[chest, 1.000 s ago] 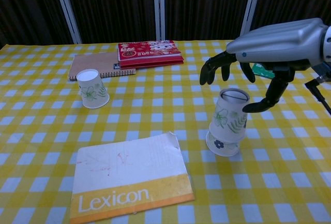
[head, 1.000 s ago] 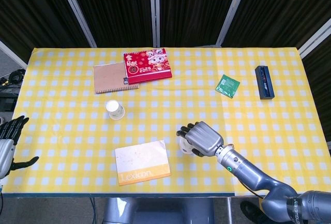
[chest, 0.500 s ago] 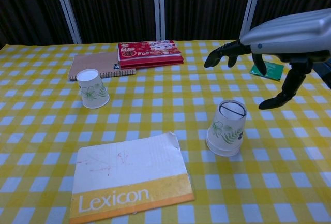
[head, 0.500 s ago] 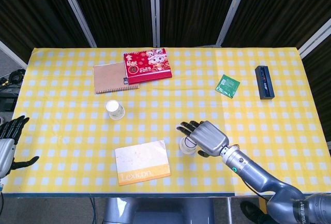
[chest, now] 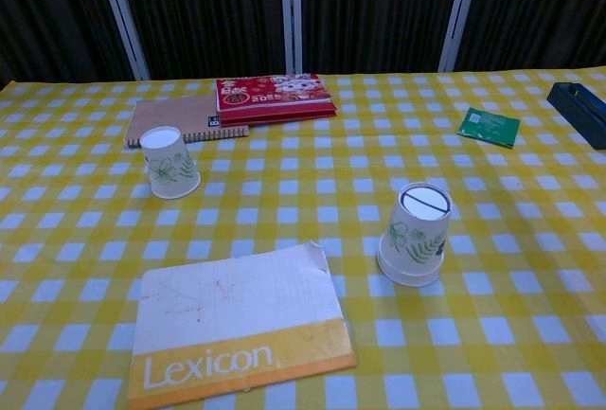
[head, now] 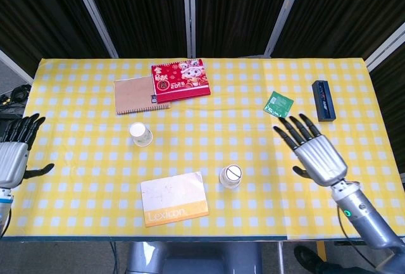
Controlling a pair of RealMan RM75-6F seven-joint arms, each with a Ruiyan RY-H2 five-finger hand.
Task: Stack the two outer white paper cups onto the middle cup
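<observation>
The right hand (head: 314,152) hovered flat above the desk's right side, fingers spread wide and holding nothing, well apart from every cup. The left hand (head: 16,154) hung at the desk's left edge, likewise splayed and empty. Neither touched anything — a pose that read as one hand let go and the other not yet committed.

Near the front centre stood a stack of paper cups (chest: 417,233), upside down, one cup seated over another and leaning a little, so one outer cup seemed already placed. The remaining white cup (chest: 169,161) stood alone, inverted, towards the left and nearer the left hand — probably that hand's to fetch.

The desk (head: 88,160) wore a yellow-and-white checked cloth. On it lay a Lexicon booklet (chest: 237,327) beside the stack, a brown notebook (head: 133,95) touching a red calendar (head: 180,80) at the back, a green packet (head: 278,104) and a dark blue box (head: 323,100) at the right. Dark curtains with pale upright posts closed the room behind.
</observation>
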